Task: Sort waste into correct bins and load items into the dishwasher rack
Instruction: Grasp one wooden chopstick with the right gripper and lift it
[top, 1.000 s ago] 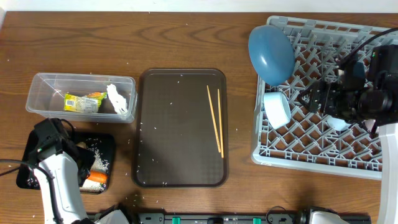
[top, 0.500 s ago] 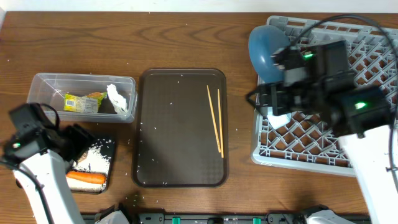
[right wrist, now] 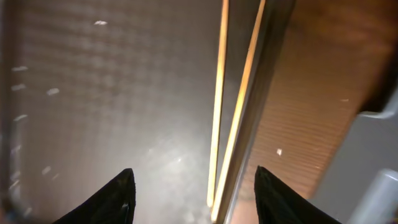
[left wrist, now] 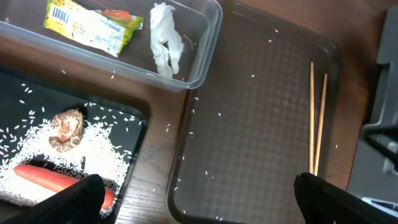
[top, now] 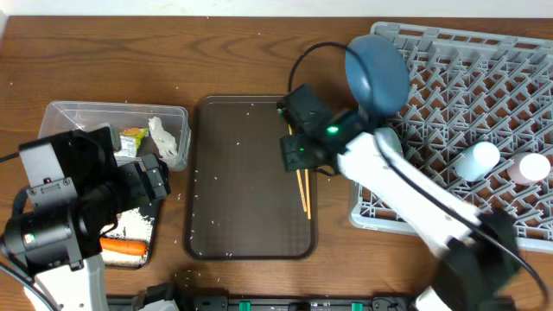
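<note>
My right gripper (right wrist: pixel 194 199) hangs open over the pair of wooden chopsticks (right wrist: pixel 217 106), which lie well below its fingers, ungripped, on the brown serving tray (top: pixel 242 190). My left gripper (left wrist: pixel 199 205) is wide open and empty high up by the clear tub and the far edge of the black tray (left wrist: pixel 134 118). The black tray holds rice, a brown lump (left wrist: pixel 67 127) and the carrot (left wrist: pixel 56 180). The clear tub (left wrist: pixel 208 37) holds the wrapper (left wrist: pixel 93 23) and tissue (left wrist: pixel 165 38). The rack (top: pixel 467 95) carries the blue plate (top: pixel 378 73) and two cups (top: pixel 478 160); the bowl (top: pixel 394 138) is mostly hidden by my right arm.
Loose rice grains dot the brown serving tray and the wooden table (top: pixel 104 60) round it. The rack's near left corner stands close beside the chopsticks. My left arm (top: pixel 60 225) covers much of the black tray from above.
My left gripper lifted off the black tray and opened wide, leaving the carrot there. My right arm swung from the rack to the chopsticks, its jaws narrowing; both cups now stand in the rack.
</note>
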You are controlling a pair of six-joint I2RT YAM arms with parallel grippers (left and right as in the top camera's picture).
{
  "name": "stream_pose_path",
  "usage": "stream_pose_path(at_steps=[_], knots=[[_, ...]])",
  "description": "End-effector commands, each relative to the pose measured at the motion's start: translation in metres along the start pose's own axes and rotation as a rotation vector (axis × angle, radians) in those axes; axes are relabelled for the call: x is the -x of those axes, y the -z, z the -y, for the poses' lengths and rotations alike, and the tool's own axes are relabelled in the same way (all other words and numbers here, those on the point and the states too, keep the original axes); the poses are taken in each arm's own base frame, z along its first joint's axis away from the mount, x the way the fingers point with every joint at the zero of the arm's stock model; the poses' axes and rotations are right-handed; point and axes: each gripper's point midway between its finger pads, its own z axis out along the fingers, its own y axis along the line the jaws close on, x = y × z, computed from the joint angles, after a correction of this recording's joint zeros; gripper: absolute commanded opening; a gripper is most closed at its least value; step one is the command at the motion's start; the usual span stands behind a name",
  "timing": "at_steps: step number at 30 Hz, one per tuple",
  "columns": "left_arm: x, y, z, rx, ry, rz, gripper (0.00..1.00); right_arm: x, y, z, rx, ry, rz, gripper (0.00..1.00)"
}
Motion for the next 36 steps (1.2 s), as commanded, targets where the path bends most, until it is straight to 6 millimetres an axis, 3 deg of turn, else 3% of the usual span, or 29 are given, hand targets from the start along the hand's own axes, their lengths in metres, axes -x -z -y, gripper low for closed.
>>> stream_pose_path(at_steps=[1,6,10,15,17,19,20,24,30,33,36], knots=[[0.001,0.004,0.004,-0.011,-0.032,0.011,0.98,-0.003,-0.033,0.007,-0.059,-0.09,-0.033,0.53],[0.001,0.002,0.003,-0.011,-0.03,0.002,0.98,-0.013,-0.077,0.002,-0.052,-0.087,-0.107,0.47],[0.001,0.001,0.003,-0.011,-0.028,-0.001,0.98,-0.02,-0.101,0.007,-0.077,-0.089,-0.146,0.5],[0.001,0.0,0.003,-0.011,-0.028,-0.004,0.98,-0.03,-0.123,0.011,-0.1,-0.11,-0.185,0.41],[0.001,0.0,0.003,-0.011,-0.028,-0.004,0.98,-0.031,-0.129,0.008,-0.086,-0.109,-0.192,0.32],[0.001,0.0,0.003,-0.011,-0.028,-0.004,0.98,-0.03,-0.129,0.006,-0.075,-0.103,-0.191,0.06],[0.001,0.0,0.003,-0.011,-0.028,-0.004,0.98,-0.029,-0.127,0.005,-0.071,-0.091,-0.187,0.01],[0.001,0.0,0.003,-0.011,-0.028,-0.004,0.98,-0.01,-0.09,-0.002,-0.035,-0.075,-0.129,0.01],[0.001,0.0,0.003,-0.011,-0.028,-0.004,0.98,0.029,0.027,0.004,0.07,-0.074,0.082,0.01],[0.001,0.0,0.003,-0.011,-0.028,-0.004,0.98,0.04,0.096,0.039,0.072,-0.085,0.215,0.01],[0.001,0.0,0.003,-0.011,-0.028,-0.004,0.98,0.039,0.139,0.094,-0.021,-0.176,0.3,0.01]])
